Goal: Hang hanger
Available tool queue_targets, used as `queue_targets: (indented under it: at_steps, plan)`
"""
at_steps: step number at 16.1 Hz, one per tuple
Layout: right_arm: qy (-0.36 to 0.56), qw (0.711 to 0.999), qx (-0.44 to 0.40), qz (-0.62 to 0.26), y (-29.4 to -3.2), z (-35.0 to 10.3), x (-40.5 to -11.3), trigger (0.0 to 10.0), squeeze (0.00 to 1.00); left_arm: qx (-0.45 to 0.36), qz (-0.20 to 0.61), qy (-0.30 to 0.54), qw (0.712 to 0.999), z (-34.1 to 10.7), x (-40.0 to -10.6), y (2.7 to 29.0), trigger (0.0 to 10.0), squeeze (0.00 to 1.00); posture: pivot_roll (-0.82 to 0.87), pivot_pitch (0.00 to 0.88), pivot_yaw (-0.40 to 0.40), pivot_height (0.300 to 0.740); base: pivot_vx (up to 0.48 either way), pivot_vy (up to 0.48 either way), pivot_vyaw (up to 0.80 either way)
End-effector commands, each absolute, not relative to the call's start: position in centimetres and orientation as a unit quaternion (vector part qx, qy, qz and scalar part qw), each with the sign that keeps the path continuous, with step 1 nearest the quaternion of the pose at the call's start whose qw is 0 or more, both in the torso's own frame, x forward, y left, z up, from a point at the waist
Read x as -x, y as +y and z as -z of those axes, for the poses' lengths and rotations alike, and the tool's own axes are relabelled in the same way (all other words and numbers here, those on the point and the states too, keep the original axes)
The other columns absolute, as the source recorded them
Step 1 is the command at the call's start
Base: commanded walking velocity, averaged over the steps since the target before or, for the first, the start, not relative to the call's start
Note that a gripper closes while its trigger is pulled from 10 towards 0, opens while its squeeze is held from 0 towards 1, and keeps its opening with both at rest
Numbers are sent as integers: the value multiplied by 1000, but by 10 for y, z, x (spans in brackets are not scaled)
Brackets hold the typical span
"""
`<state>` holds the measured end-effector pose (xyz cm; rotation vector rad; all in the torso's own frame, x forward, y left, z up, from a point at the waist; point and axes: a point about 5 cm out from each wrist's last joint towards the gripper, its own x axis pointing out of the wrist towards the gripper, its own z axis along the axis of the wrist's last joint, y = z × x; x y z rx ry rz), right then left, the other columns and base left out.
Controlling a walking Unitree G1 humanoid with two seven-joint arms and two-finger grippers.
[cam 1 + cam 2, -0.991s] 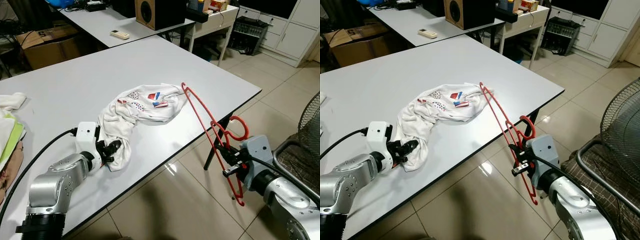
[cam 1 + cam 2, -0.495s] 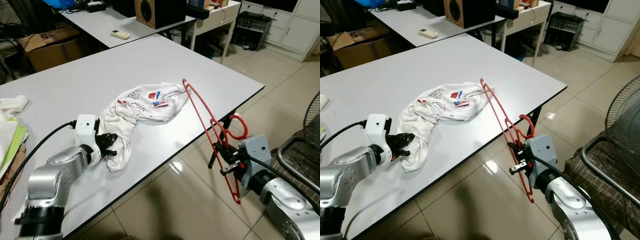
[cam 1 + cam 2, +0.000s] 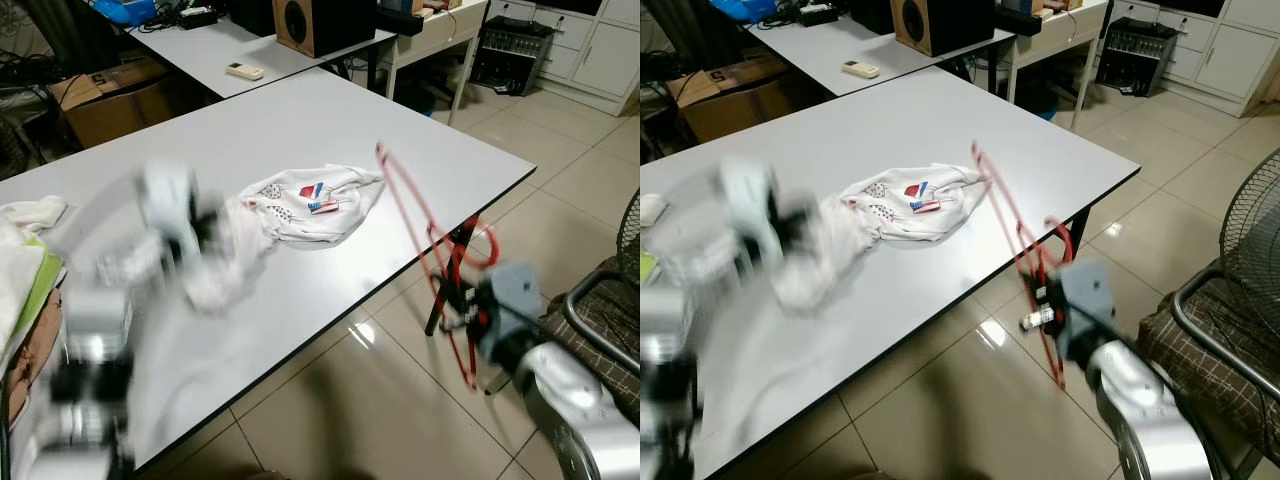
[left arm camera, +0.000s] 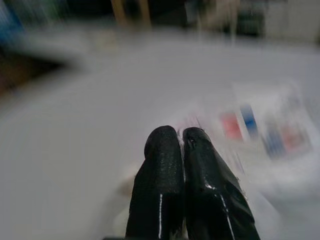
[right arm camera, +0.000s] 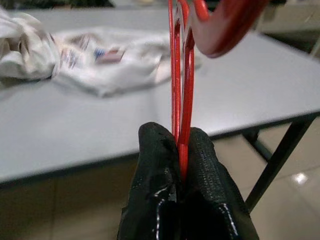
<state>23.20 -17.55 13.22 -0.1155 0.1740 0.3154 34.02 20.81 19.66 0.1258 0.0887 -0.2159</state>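
Holding status, per item:
Right gripper: my jaws are clamped on the red hanger, off the tabletop edge, above the floor.
Hanger position: it rises from my right jaws; its far end reaches the white garment.
Left gripper: my jaws are pressed together over the tabletop, the garment pinched between them; heavily blurred.
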Motion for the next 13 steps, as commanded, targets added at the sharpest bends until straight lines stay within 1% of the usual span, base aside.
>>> queue_targets:
  at_steps: [1,2,3,4,5,7,9,10,11,13]
  plan:
    - [57,989,56,-121,-185,-142,-239,10000,0,-122,84,-75,986,-243,-347,212,0,0,-91,0,97,740,0,0,0]
    - [34,993,43,-101,-190,-150,-243,10000,0,-151,65,-198,966,-290,-343,211,0,0,-94,0,100,740,0,0,0]
    - [25,995,38,-94,-192,-153,-243,10000,0,-173,58,-249,951,-306,-338,210,0,0,-94,0,100,740,0,0,0]
    - [12,996,25,-84,-194,-156,-242,10000,0,-202,64,-305,928,-321,-329,205,0,0,-97,0,108,740,0,0,0]
    - [13,996,24,-86,-192,-154,-240,10000,0,-216,83,-292,928,-311,-329,201,0,0,-93,0,108,740,0,0,0]
    - [23,995,28,-95,-186,-148,-238,10000,0,-227,91,-217,945,-275,-339,202,0,0,-96,0,109,740,0,0,0]
    - [33,993,25,-112,-181,-145,-238,10000,0,-223,94,-148,959,-250,-346,206,0,0,-92,0,105,740,0,0,0]
    - [38,991,31,-124,-180,-144,-238,10000,0,-222,90,-128,962,-243,-348,209,0,0,-93,0,104,740,0,0,0]
    - [45,987,35,-147,-177,-142,-236,10000,0,-219,81,-120,965,-240,-349,212,0,0,-94,0,103,740,0,0,0]
    - [60,972,48,-222,-170,-140,-226,10000,0,-201,68,-105,972,-238,-352,218,0,0,-91,0,100,740,0,0,0]
